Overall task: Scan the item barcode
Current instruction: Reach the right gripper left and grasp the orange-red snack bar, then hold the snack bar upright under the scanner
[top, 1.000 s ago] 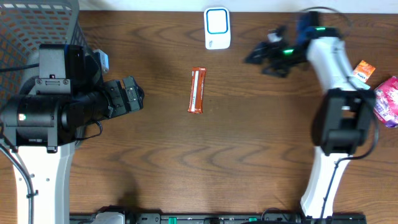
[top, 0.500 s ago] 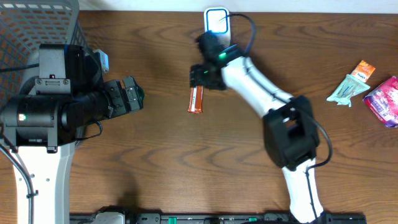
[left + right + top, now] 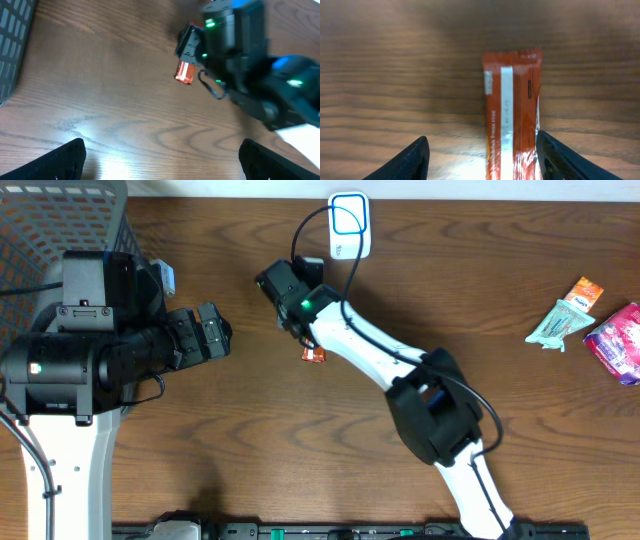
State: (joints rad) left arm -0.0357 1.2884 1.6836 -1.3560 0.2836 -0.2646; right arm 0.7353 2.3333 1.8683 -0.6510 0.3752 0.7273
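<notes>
Now right gripper (image 3: pixel 481 139) moved over snack bar (image 3: pixel 512 115).

Illumination is even, from overhead. In the left wrist view the dark brown wooden table (image 3: pixel 95 135) carries a white glare patch and the black right arm (image 3: pixel 240 60) is smeared. The orange foil-wrapped bar (image 3: pixel 512 125) glints.

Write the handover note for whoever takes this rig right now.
Left hand: open, empty, at the table's left side.
Right hand: open, fingers straddling the orange snack bar, not closed on it.
The bar lies flat mid-table. The white device, likely the scanner, sits at the far edge.
Done: right hand lowered over the bar.
Left: grasp, lift, present the barcode to the scanner.
</notes>
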